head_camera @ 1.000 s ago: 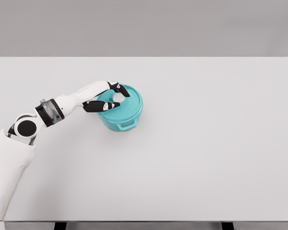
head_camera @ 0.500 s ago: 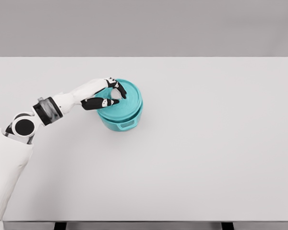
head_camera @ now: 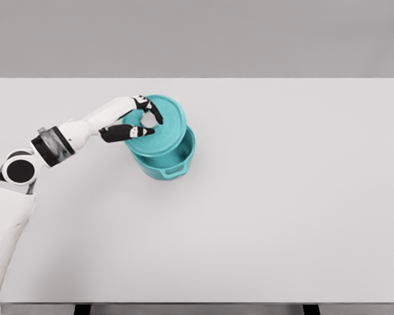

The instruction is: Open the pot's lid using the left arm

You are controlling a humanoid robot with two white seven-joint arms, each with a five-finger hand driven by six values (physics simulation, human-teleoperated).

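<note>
Left hand point(head_camera: 139, 122) pinching white knob of round teal lid point(head_camera: 159, 126), lid raised, offset left above teal pot point(head_camera: 171, 161) below-right of hand on white surface point(head_camera: 282, 197). Risk: thin pinch slipping, lid dropping onto rim.

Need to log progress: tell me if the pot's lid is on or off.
Off. The left hand holds the lid raised and shifted up-left of the pot, whose rim shows at the right.
</note>
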